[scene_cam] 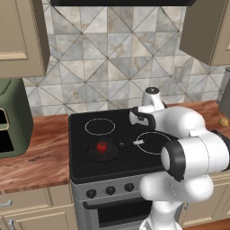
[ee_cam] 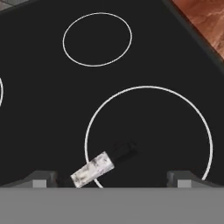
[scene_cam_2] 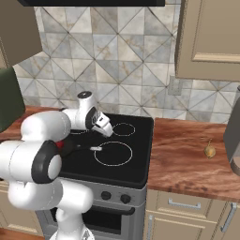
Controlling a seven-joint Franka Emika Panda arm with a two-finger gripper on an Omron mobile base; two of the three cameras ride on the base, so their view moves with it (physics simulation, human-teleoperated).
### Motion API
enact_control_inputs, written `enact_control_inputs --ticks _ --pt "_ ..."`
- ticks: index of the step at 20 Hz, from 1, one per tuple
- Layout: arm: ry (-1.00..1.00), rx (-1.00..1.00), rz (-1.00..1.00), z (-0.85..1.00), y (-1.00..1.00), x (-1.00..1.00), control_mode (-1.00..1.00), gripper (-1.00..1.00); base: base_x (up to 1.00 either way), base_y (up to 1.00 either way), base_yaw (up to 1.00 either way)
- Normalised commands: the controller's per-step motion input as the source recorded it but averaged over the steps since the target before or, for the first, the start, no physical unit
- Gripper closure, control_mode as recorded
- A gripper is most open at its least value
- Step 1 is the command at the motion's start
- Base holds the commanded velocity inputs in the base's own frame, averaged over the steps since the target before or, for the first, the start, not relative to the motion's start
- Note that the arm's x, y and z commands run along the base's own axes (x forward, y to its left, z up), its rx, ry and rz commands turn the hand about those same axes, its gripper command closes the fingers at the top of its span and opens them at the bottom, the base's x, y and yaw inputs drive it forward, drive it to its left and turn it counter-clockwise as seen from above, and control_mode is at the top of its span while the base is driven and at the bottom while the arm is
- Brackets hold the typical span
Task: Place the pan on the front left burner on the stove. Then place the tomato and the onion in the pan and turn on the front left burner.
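Note:
The black pan (scene_cam: 104, 152) sits at the front left of the stove (scene_cam: 81, 168) and covers the front left burner ring. The red tomato (scene_cam: 102, 146) lies inside it. The pan's handle runs right to a silvery tip (scene_cam: 139, 142), which the hand view shows low down as the handle tip (ee_cam: 92, 168). My gripper (scene_cam: 135, 119) (scene_cam_2: 107, 129) (ee_cam: 111, 177) hovers open and empty above the glass, over that tip. The tan onion (scene_cam_2: 210, 151) (scene_cam: 223, 120) rests on the wooden counter right of the stove.
A large front right ring (ee_cam: 148, 140) and a small back right ring (ee_cam: 97, 39) lie under the hand. A back left ring (scene_cam: 99, 126) is bare. Black knobs (scene_cam: 110, 191) line the steel front. A green appliance (scene_cam: 11, 119) stands left, a grey one (scene_cam_2: 233, 131) right.

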Motion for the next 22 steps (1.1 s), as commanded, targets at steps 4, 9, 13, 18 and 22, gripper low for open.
enact_control_inputs --ticks 4,9,13,18,22 --pt "0.0 -0.04 -0.09 0.0 -0.63 0.0 -1.0 -1.0 0.0 0.0 0.0" --pt "0.0 -0.05 -0.09 0.0 -0.58 0.0 -1.0 -1.0 0.0 0.0 0.0" --pt "0.0 -0.04 -0.09 0.0 -0.58 0.0 -1.0 -1.0 0.0 0.0 0.0" --pt "0.0 -0.03 -0.1 0.0 -0.65 0.0 -1.0 -1.0 0.0 0.0 0.0" --pt "0.0 -0.02 -0.09 0.0 -0.66 0.0 -1.0 -1.0 0.0 0.0 0.0"
